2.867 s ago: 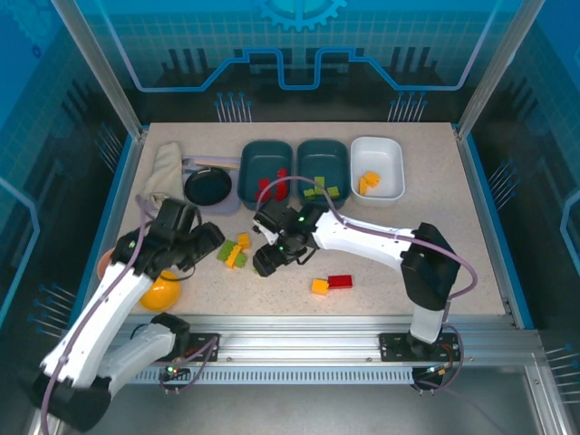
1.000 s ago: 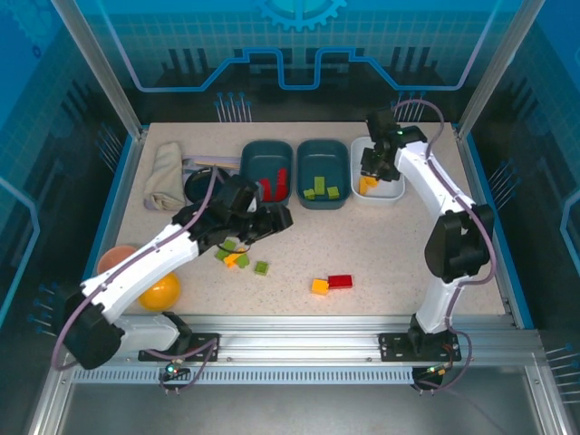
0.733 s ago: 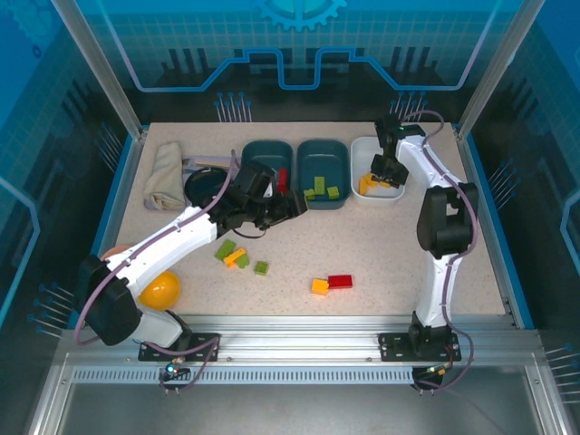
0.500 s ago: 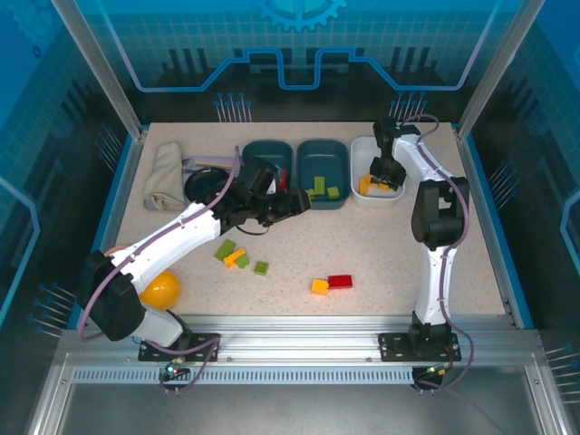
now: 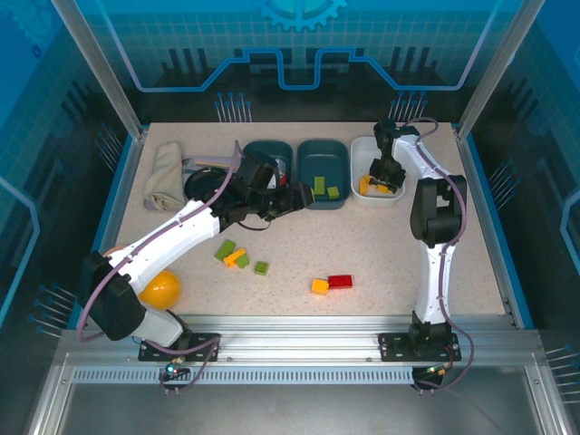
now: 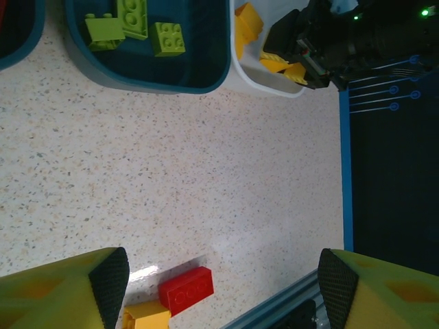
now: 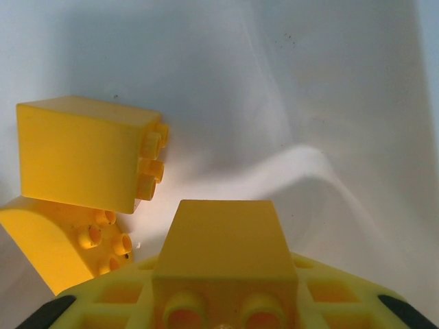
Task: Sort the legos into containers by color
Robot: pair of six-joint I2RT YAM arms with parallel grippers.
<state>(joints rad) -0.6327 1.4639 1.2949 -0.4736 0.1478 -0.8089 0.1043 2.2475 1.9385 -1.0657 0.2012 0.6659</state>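
One surface point(image 5: 390, 254) carries everything. The white tray point(image 5: 392, 152) has the right claw point(image 7: 223, 310) down inside it, a yellow brick point(image 7: 225, 240) between its fingers; pinched or loose, I cannot tell. The left claw point(image 6: 223, 291) hangs spread and empty, with a red brick point(image 6: 186, 290) on the surface seen through its gap.

The tabletop point(image 6: 171, 178) is beige with dark speckles. The bricks point(image 6: 169, 38) in the dark teal tray point(image 6: 199, 62) are light green, and those point(image 7: 82, 154) in the white tray point(image 5: 362, 156) are yellow. One loose brick point(image 6: 186, 290) is red.
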